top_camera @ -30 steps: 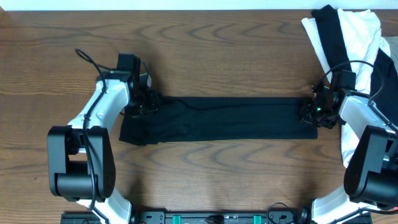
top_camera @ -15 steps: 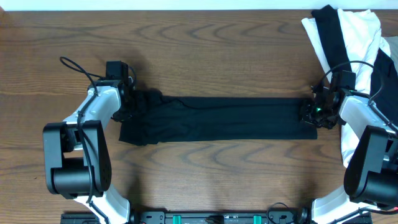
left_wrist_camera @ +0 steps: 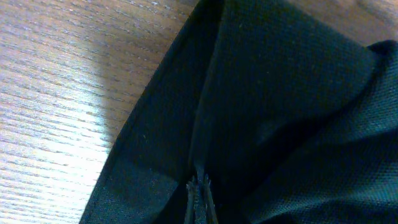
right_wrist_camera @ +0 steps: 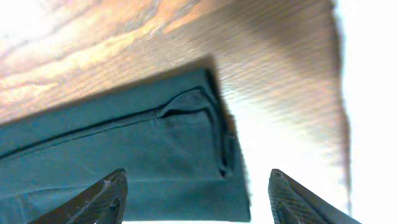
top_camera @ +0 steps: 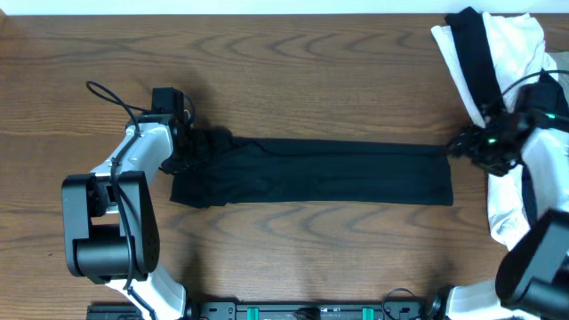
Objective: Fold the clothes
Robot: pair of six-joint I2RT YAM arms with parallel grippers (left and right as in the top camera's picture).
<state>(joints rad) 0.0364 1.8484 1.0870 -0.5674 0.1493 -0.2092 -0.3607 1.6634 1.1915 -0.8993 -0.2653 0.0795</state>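
Since the earlier frame, the right gripper [top_camera: 464,148] has released the 3 o'clock end of the black garment [top_camera: 329,171] and drawn back toward 3 o'clock; its fingers now stand wide apart with nothing between them. From the right wrist view I confirm this: the right gripper [right_wrist_camera: 196,202] shows both fingers spread to either side, and the black garment [right_wrist_camera: 112,155] lies flat beneath them, its folded edge and corner resting on the table [right_wrist_camera: 261,56].

Left side: the left gripper [top_camera: 190,147] holds the same position as half a second ago, at the 9 o'clock end of the garment, on its far corner. In the left wrist view the left gripper [left_wrist_camera: 199,190] has its fingers pressed together on a raised ridge of the black garment [left_wrist_camera: 280,93] — the cloth bunches up toward the tips.

Garment position: it lies as a long, narrow band across the middle of the table [top_camera: 311,71], running from 9 o'clock to 3 o'clock. Its 3 o'clock end lies flat; its 9 o'clock end is gathered at the left gripper.

A pile of clothes [top_camera: 484,44] — black and white pieces — sits at the 2 o'clock corner, well apart from the band.
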